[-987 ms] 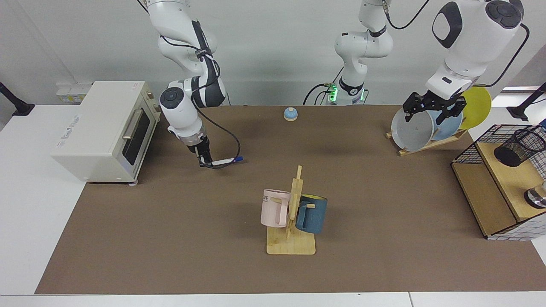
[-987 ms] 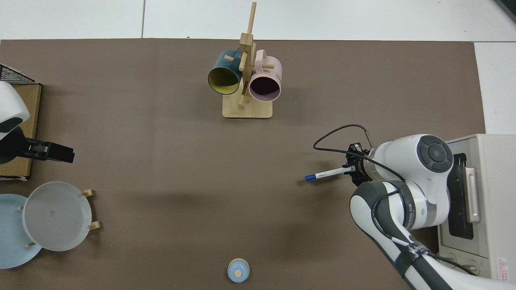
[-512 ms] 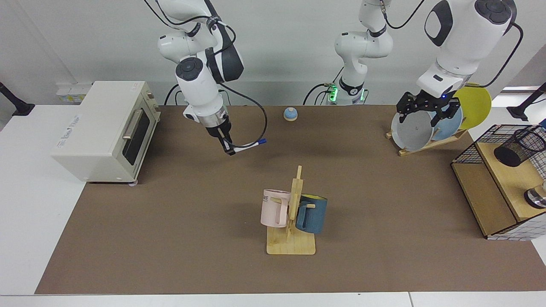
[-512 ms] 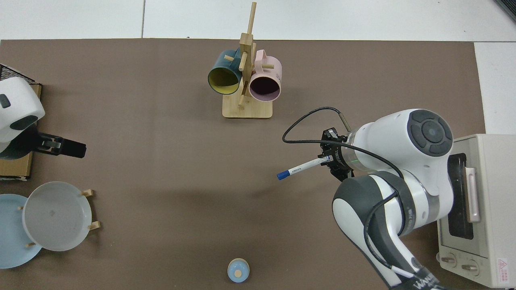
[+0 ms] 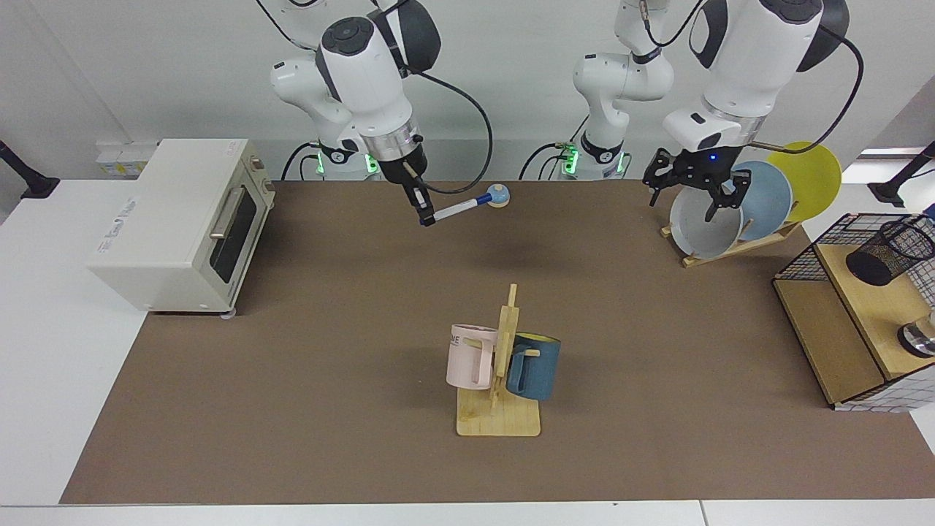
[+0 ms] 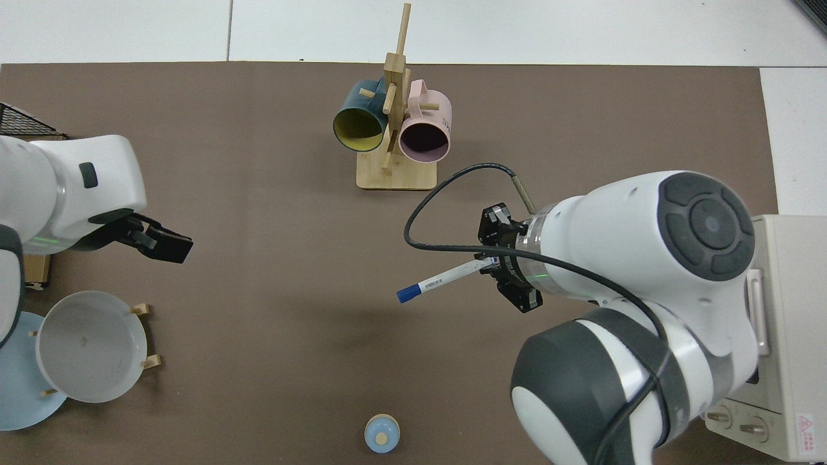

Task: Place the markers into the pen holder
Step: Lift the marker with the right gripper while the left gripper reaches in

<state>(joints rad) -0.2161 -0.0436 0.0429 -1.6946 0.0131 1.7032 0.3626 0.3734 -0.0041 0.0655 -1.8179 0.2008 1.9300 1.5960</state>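
Facing view, going across: I see my right gripper (image 5: 423,210) raised above the brown mat (image 5: 292,351), its fingers clamped on the white end of the marker (image 5: 459,210), which sticks out nearly level, blue cap toward the centre. Further over, my left gripper (image 5: 694,193) hangs before the plates in the rack (image 5: 730,248), fingers spread apart. The pen holder (image 5: 887,252) sits tilted on the wire-grid shelf (image 5: 862,321) at the far edge.
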